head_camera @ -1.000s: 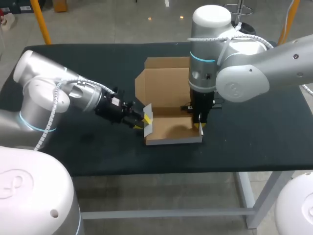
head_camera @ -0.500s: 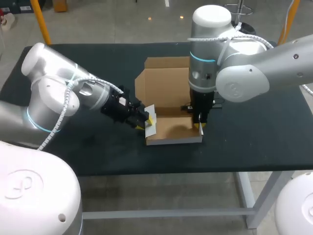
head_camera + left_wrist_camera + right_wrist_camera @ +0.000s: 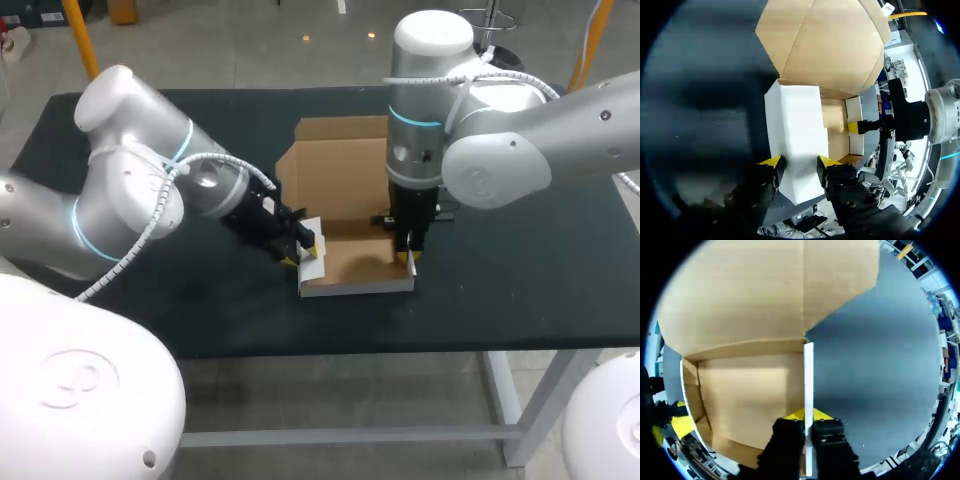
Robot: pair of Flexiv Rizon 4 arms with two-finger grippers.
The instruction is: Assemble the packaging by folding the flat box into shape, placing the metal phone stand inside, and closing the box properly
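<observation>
A brown cardboard box [image 3: 352, 268] with white outer faces lies mid-table, its lid [image 3: 340, 165] open flat at the back. My left gripper [image 3: 308, 247] is at the box's left side. In the left wrist view the white left flap [image 3: 795, 125] lies between the spread fingers of this gripper [image 3: 800, 162], which stands open. My right gripper [image 3: 410, 257] points straight down at the right front corner. Seen from the right wrist, this gripper [image 3: 808, 415] is shut on the thin right wall [image 3: 809, 375]. No metal phone stand shows in any view.
The dark table top [image 3: 520, 270] stretches to both sides of the box. My right arm's upper links [image 3: 500, 150] hang over the box's right rear. The table's front edge [image 3: 400, 340] lies just below the box.
My left arm swung up and to the right, carrying its gripper closer to the box. The white left flap leans further in over the tray. The right arm kept still.
</observation>
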